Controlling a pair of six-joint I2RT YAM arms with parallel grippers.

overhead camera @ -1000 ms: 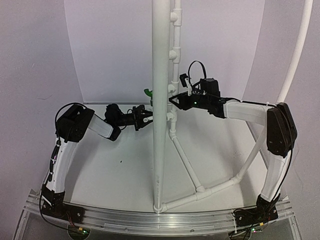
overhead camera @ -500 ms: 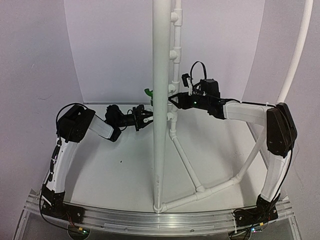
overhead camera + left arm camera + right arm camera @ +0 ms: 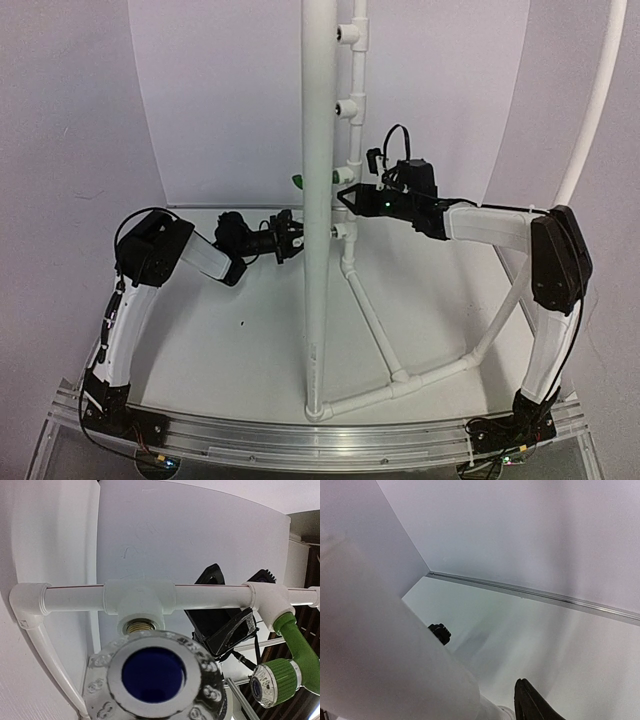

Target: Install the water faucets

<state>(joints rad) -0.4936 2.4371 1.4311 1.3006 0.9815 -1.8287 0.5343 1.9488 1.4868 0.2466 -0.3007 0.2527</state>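
So the right gripper [image 3: 347,198] hung just behind the thin white pipe [image 3: 75,598] with its jaws spread, the left gripper [image 3: 292,240] was clamped on the white faucet [image 3: 155,675] right before that pipe's open tee outlet [image 3: 140,626], and the green faucet [image 3: 290,655] sat 1 tee along.

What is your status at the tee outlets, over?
Left gripper shut on white faucet, just short of tee outlet. Right gripper beside pipe, state unclear. Green faucet already fitted. No blockage seen.
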